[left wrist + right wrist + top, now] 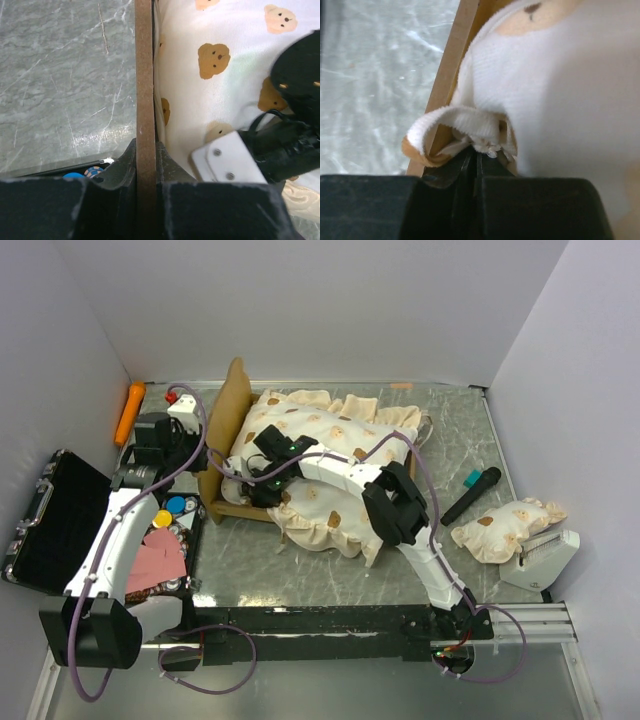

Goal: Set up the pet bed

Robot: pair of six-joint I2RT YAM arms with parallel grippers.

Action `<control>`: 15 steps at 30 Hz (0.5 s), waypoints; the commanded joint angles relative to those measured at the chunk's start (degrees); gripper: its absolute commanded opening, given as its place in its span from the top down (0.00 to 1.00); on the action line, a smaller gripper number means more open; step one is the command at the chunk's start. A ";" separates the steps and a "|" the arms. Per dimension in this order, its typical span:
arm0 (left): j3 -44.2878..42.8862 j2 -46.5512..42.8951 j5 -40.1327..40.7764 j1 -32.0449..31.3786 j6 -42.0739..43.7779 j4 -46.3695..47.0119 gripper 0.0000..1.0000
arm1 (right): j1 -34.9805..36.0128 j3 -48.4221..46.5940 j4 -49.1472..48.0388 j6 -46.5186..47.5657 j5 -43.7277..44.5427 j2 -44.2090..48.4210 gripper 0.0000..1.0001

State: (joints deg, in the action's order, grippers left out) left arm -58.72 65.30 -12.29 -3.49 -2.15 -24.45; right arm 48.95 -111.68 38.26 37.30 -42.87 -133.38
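Observation:
The pet bed stands at the back left, a light-wood frame with a tall wavy headboard. Its cream bear-print mattress lies crumpled over the frame, ruffles spilling off the near side. My left gripper is shut on the headboard's thin brown edge, one finger on each face. My right gripper reaches across the bed and pinches a folded bit of the mattress ruffle beside the wooden side rail, its jaws almost together. The matching pillow lies apart on the table at the right.
An open black hard case with coloured chips beside it sits at the left by my left arm. An orange tool lies at the back left. A black microphone with a teal thing by it and a white toaster-like thing lie near the pillow.

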 commanded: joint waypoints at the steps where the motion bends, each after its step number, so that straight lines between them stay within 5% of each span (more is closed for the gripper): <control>1: 1.41 -2.37 -15.30 -1.96 -8.04 0.45 0.99 | 1.76 -4.93 18.24 0.77 -5.93 -9.86 0.91; 7: 1.77 -1.93 -17.14 -1.88 -8.74 0.80 0.99 | 1.94 -10.85 21.43 -8.98 18.41 -19.64 0.93; 11: 1.85 -1.75 -17.85 -1.88 -8.83 0.98 0.99 | 0.89 0.82 11.33 -13.39 26.42 -13.41 0.77; 15: 2.47 -1.93 -14.69 -1.79 -8.22 1.59 0.99 | 0.01 12.16 1.31 -15.41 20.05 -0.51 0.54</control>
State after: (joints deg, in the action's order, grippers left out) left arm -57.76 64.31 -13.21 -3.55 -2.22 -24.12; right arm 49.91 -112.55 39.66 24.82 -34.72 -134.21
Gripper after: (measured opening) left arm 0.137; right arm 0.379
